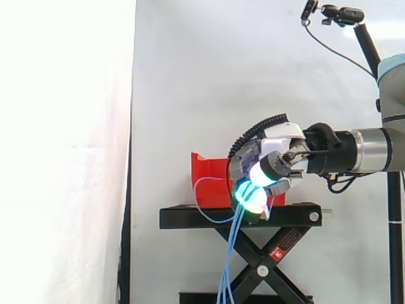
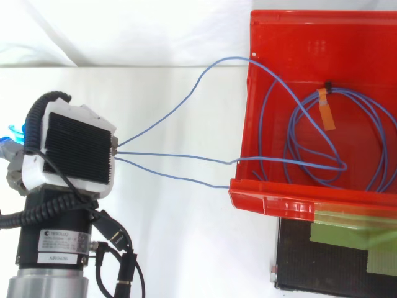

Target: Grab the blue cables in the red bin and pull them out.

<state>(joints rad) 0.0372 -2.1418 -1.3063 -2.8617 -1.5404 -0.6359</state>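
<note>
Left of the red bin [image 2: 273, 202] in the top view, the hand [image 2: 74, 152] faces back-up on a level arm. 3 strands of the blue cables [image 2: 186, 158] run from under it, rightward over the bin's rim, to coils lying inside the bin. In the side view its curled fingertips [image 1: 253, 199] clamp the strands in front of the bin, with loose lengths hanging below.
</note>
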